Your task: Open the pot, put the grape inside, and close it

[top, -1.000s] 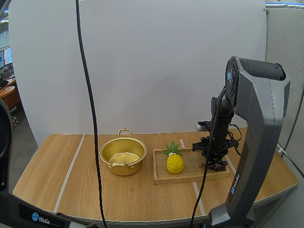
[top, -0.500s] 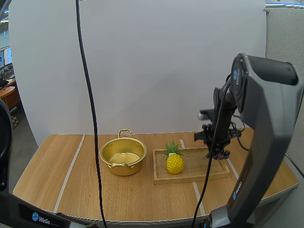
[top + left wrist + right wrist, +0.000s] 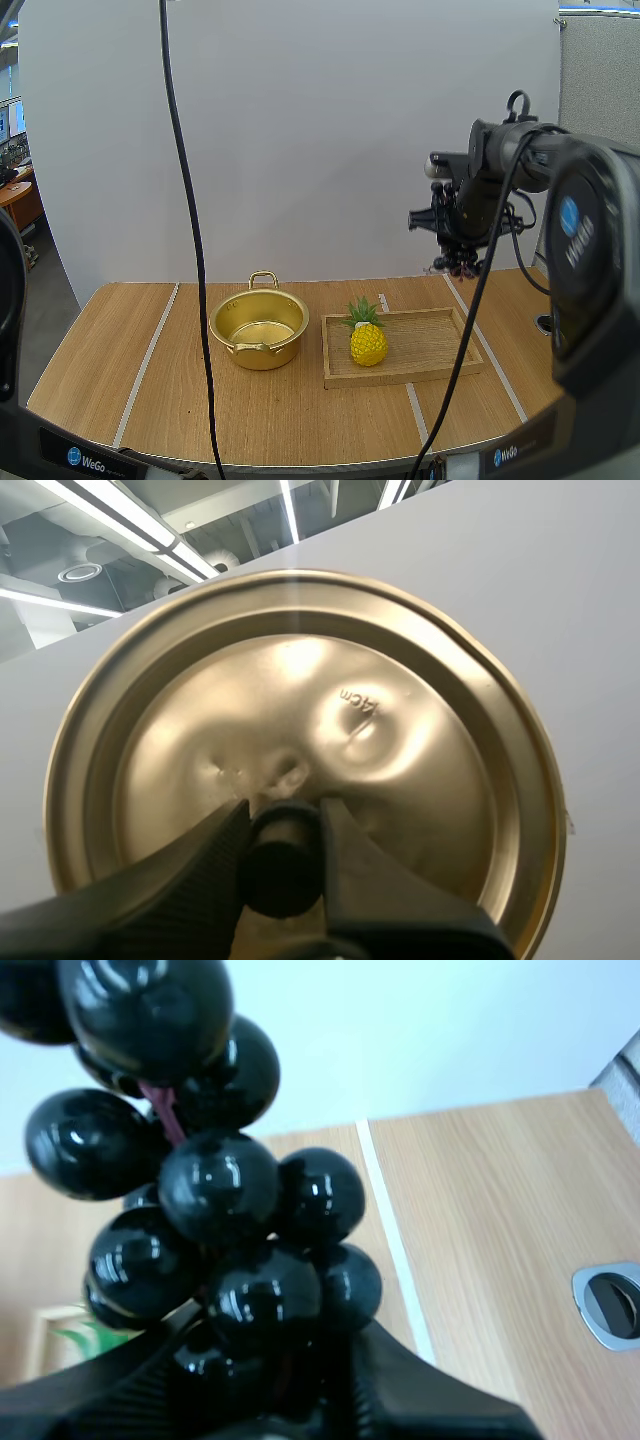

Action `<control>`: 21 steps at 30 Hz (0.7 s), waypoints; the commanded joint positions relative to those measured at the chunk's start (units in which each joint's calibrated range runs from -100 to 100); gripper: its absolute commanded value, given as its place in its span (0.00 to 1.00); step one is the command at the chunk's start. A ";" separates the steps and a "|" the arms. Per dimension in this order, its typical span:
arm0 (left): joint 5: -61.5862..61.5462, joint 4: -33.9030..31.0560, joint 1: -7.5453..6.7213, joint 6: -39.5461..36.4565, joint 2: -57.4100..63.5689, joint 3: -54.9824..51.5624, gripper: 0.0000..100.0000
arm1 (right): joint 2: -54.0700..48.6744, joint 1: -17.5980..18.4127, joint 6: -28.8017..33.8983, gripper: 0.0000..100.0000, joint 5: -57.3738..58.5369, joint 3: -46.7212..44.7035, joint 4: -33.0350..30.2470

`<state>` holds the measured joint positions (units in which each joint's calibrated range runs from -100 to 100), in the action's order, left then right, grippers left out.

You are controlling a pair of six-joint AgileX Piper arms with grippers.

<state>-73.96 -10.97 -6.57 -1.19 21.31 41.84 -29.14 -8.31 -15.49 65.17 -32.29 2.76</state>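
The gold pot [image 3: 258, 328] stands open on the table, left of centre, with nothing visible inside. Its gold lid [image 3: 300, 720] is held up in the air, top side toward the left wrist camera, and my left gripper [image 3: 283, 825] is shut on the lid's black knob [image 3: 283, 870]. A bunch of dark grapes [image 3: 458, 266] hangs high above the table's back right, beyond the wooden tray [image 3: 430, 330]. My right gripper [image 3: 455, 250] is shut on it. In the right wrist view the grapes [image 3: 220, 1210] are pinched between the fingers [image 3: 400, 1380].
A yellow toy pineapple [image 3: 368, 338] stands upright on the tray's left half, between the pot and the grapes. Pale tape lines [image 3: 150, 350] run across the tabletop. A grey round fitting [image 3: 610, 1305] sits in the table near its right edge.
My right gripper has risen from the tray's right end with the grapes in it, and now holds them well above the table. Pot and pineapple have not moved.
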 commanded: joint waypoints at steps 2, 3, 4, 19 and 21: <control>2.51 -0.79 0.06 -0.54 0.36 0.38 0.00 | -8.56 -0.17 -0.16 0.00 2.35 0.11 4.76; 2.51 -0.79 0.06 -0.54 0.36 0.38 0.00 | -9.81 -0.17 -0.16 0.00 2.19 0.11 5.66; 2.51 -0.79 0.06 -0.54 0.36 0.38 0.00 | -10.96 -0.17 -0.16 0.00 2.19 0.11 6.29; 2.51 -0.79 0.06 -0.54 0.36 0.38 0.00 | -16.03 1.26 -4.55 0.00 -0.28 0.11 8.13; 2.51 -0.79 0.06 -0.54 0.36 0.38 0.00 | -15.89 3.45 -5.78 0.00 -0.75 0.11 7.70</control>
<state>-73.96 -10.97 -6.57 -1.19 21.31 41.84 -44.70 -6.70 -18.97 66.51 -32.29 10.53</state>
